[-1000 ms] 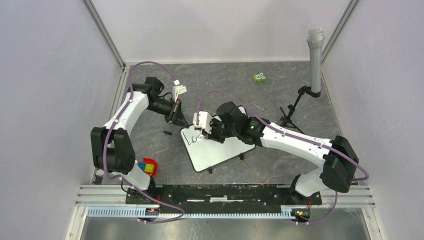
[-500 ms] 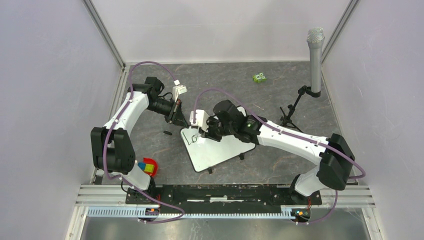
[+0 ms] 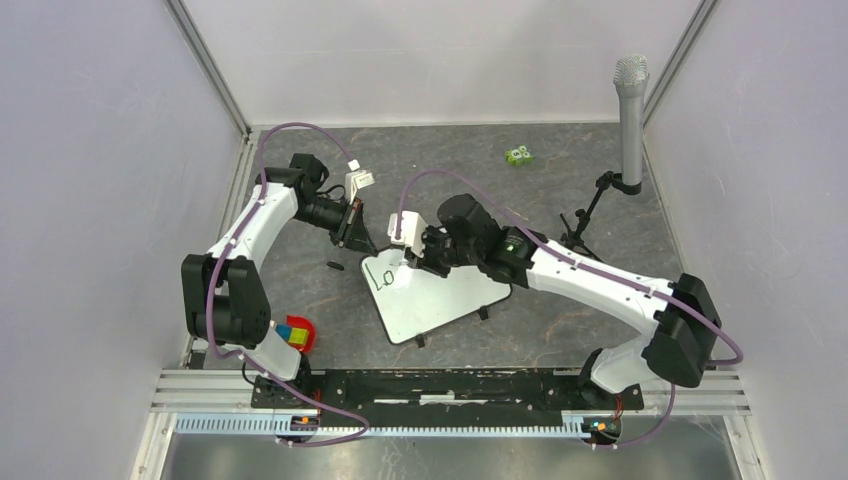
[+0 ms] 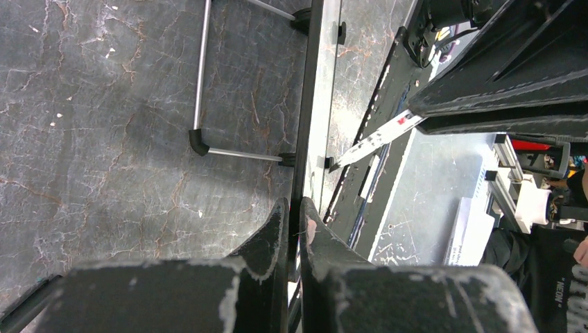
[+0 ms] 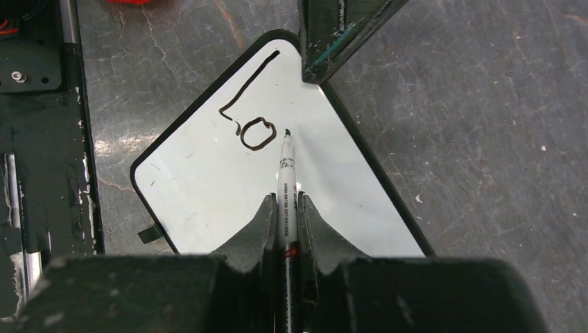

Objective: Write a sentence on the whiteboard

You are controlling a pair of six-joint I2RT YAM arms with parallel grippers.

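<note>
Right tool (image 5: 285, 208) clamps a marker (image 5: 287, 173), tip on the whiteboard (image 5: 201, 187) beside the sentence (image 5: 254, 132), reading "Lo"; left tool (image 4: 294, 214) pinches the whiteboard's far corner.

Glossy smooth whiteboard (image 5: 208, 187), matt marbled table (image 5: 485, 104); shiny plastic marker (image 5: 286, 182)

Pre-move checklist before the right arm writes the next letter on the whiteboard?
1. Right gripper grip on the black-and-white marker pen: ok, shut on the barrel.
2. Left gripper steadying the black-framed rectangular white whiteboard: ok, shut on its edge near a corner.
3. Black handwritten letters "Lo" legible: ok.
4. Marker tip placed just right of the "o": ok.
5. Tip touching the board surface: cannot tell.
6. Bare board beside the tip for more letters: ok.
</note>
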